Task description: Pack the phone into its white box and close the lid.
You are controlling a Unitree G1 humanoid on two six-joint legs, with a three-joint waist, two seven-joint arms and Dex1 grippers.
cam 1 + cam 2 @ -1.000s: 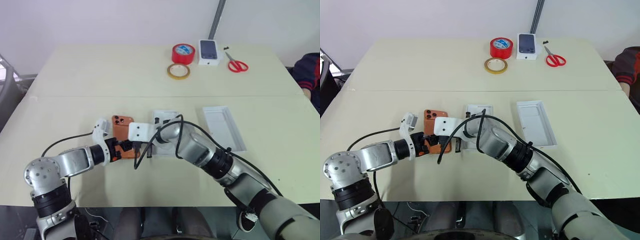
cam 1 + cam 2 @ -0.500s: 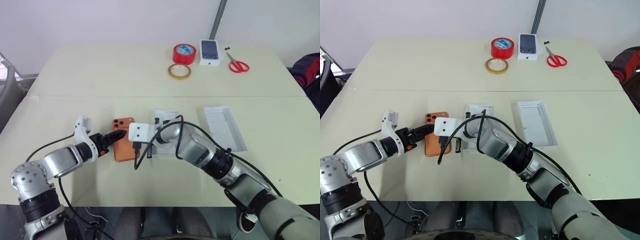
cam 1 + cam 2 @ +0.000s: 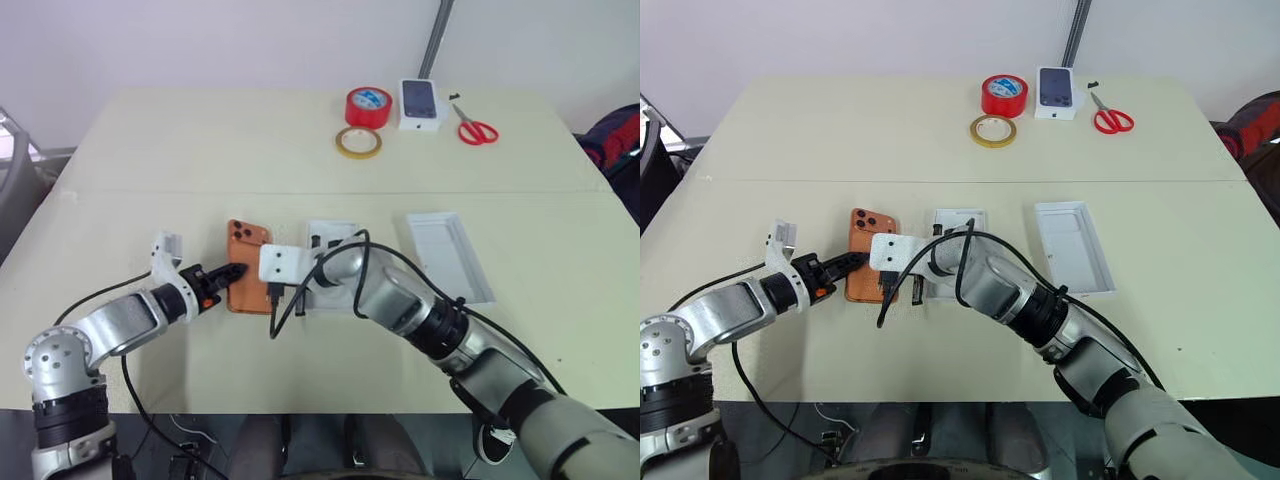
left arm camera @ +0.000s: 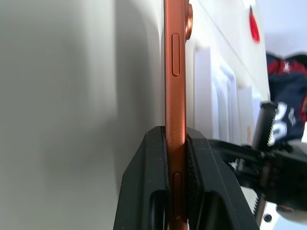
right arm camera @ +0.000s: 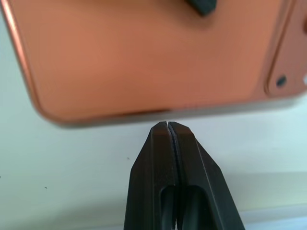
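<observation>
Item: flat orange smartphone with three dark lenses (image 3: 250, 267), lens side up, just left of shallow white box tray (image 3: 331, 262), not yet inside.

I read left gripper (image 3: 233, 272) clamped on phone's near long edge, both pads (image 4: 152, 182) against its faces. Right gripper (image 5: 171, 128) shut tight, empty, tips just beside phone's rim.

Plain white lid tray (image 3: 449, 254): right of box, well apart.

Risk, my judgement: thin edge pinch, phone may pivot or slip; right arm crowds box, could knock it.
</observation>
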